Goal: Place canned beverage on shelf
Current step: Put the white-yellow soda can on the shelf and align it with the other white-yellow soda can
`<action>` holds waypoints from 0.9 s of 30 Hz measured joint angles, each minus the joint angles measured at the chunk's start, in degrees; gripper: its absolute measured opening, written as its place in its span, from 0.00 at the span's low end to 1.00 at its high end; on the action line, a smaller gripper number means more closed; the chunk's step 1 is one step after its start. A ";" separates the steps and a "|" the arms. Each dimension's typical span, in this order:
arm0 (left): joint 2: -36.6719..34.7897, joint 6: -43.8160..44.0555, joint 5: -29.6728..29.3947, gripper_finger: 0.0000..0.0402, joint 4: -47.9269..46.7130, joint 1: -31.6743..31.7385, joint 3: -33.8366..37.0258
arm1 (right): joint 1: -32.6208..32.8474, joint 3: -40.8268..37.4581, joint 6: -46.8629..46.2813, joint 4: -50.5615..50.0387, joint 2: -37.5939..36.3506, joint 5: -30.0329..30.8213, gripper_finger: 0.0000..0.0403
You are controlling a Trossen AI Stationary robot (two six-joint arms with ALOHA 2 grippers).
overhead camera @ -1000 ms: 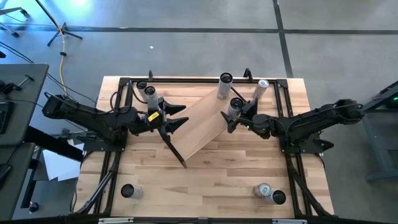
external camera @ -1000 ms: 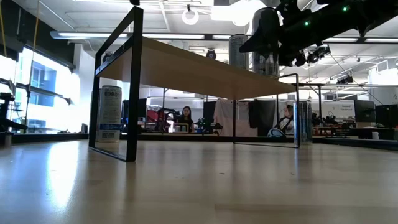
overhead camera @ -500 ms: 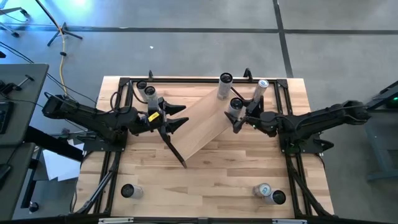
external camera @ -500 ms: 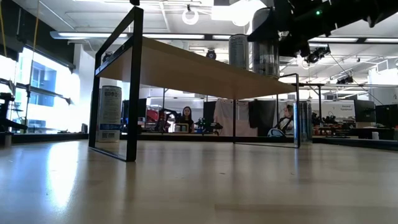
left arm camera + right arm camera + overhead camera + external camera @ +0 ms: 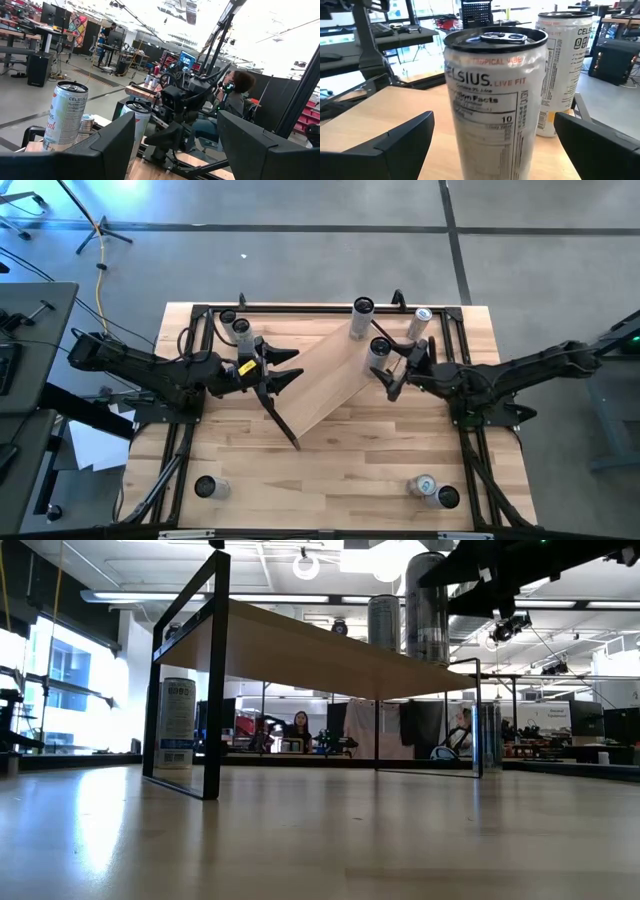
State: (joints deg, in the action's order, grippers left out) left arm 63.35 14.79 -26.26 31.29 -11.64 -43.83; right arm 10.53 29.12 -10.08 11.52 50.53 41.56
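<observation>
The shelf, a pale board on black brackets, lies aslant mid-table. Two tall silver cans stand upright on its far end: one farther back, one nearer my right gripper. My right gripper is open just to the right of that nearer can. Its fingers stand wide on either side of the can and touch nothing. The second can shows behind it. My left gripper hovers open over the shelf's left part with nothing between its fingers. From table height, both cans stand on the board's top.
More cans stand on the table: one at the far right, two at the far left, one at the near left, two at the near right. Black frame rails run along the table's sides. A person sits far behind.
My right gripper, open throughout, has drawn back from the nearer can toward the table's right edge and risen a little. The can stays upright on the shelf.
</observation>
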 joint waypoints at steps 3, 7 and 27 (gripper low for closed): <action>0.00 0.02 0.00 0.62 0.00 0.00 0.00 | 1.03 0.00 -0.27 -1.94 -1.03 -0.02 0.99; 0.00 0.02 -0.01 0.62 0.00 0.00 0.00 | 2.43 0.00 -0.36 -3.48 -2.36 0.00 0.99; 0.00 0.02 -0.02 0.62 -0.08 -0.02 0.00 | 10.47 0.00 -17.50 -24.73 -11.56 -2.76 0.99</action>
State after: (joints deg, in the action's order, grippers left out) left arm 63.35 14.81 -26.28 31.21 -11.66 -43.83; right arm 21.00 29.12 -27.58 -13.22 38.98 38.80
